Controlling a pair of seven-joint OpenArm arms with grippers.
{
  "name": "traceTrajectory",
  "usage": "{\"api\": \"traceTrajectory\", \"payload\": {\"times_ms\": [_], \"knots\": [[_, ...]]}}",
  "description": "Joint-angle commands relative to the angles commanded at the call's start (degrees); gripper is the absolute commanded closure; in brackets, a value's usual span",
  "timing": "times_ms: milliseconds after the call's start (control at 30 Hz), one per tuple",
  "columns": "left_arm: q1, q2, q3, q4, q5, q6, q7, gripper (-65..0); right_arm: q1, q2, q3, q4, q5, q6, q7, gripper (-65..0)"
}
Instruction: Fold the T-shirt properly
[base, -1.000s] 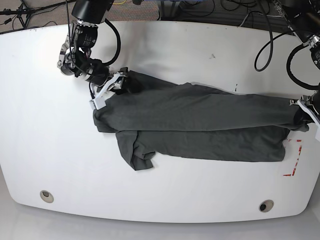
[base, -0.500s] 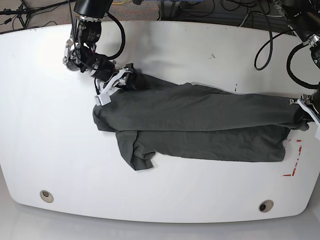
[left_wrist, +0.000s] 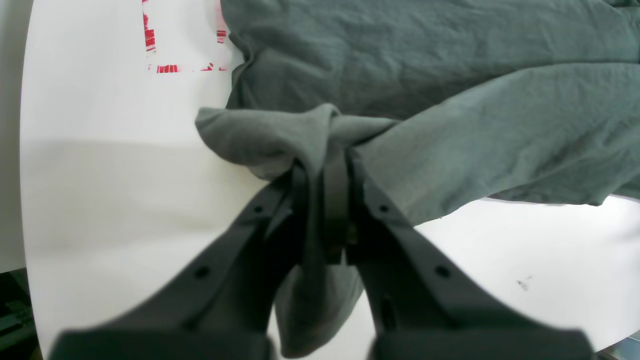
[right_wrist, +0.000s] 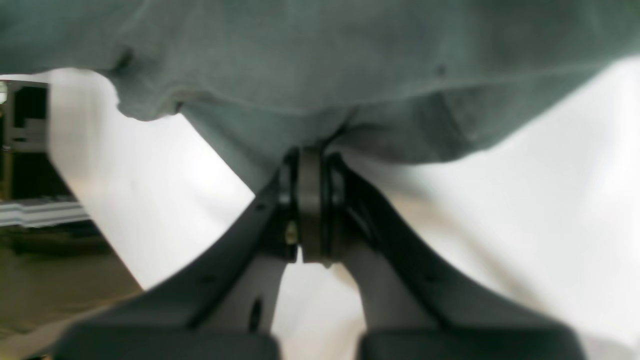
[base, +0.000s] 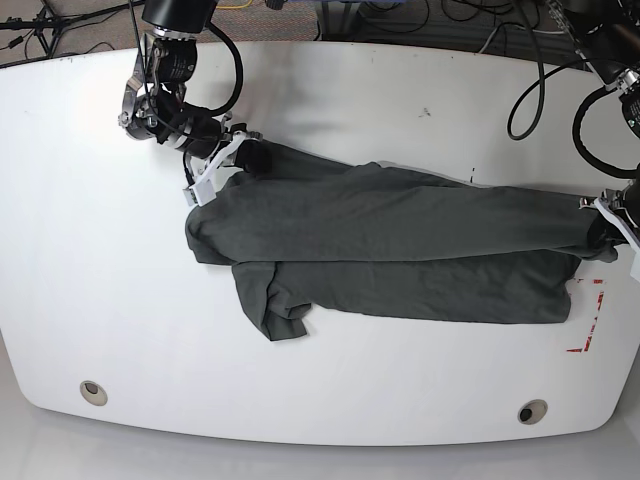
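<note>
In the right wrist view the picture is soft and blurred, and the cloth fills the whole top of it, so the far edge of the T-shirt (right_wrist: 320, 65) is cut off; the base view cuts off much of the left arm at the picture's right edge. The T-shirt (base: 400, 250) lies stretched lengthwise across the white table (base: 330, 100), spanning from one set of fingers to the other, with a lower folded layer and a crumpled sleeve hanging toward the near edge. The left gripper (left_wrist: 327, 175) has its fingers closed tight on a gathered wad of fabric, which spills over and below them. The right gripper (right_wrist: 311, 165) is likewise pinched closed on a fold of cloth rising just ahead of its tips. Beyond the left fingers, red tape marks (left_wrist: 170, 67) lie on the table, partly covered by the shirt. Black cables (base: 530, 90) loop over the table's far side. The fabric is thin, matte, dark grey and finely wrinkled.
</note>
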Motion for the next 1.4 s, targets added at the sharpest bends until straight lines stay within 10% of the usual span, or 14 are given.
{"api": "traceTrajectory", "payload": {"times_ms": [767, 1133, 1400], "knots": [[3.5, -0.1, -0.3, 0.2, -0.1, -0.1, 0.0, -0.6, -19.3, -0.7, 0.3, 18.1, 0.1, 0.0, -0.1, -0.3], [3.5, -0.1, -0.3, 0.2, -0.1, -0.1, 0.0, -0.6, -19.4, -0.9, 5.9, 18.0, 0.3, 0.0, -0.1, -45.8], [3.5, -0.1, -0.3, 0.2, -0.1, -0.1, 0.0, -0.6, -13.6, -0.8, 11.8, 11.5, 0.4, 0.88, -0.1, -48.8]]}}
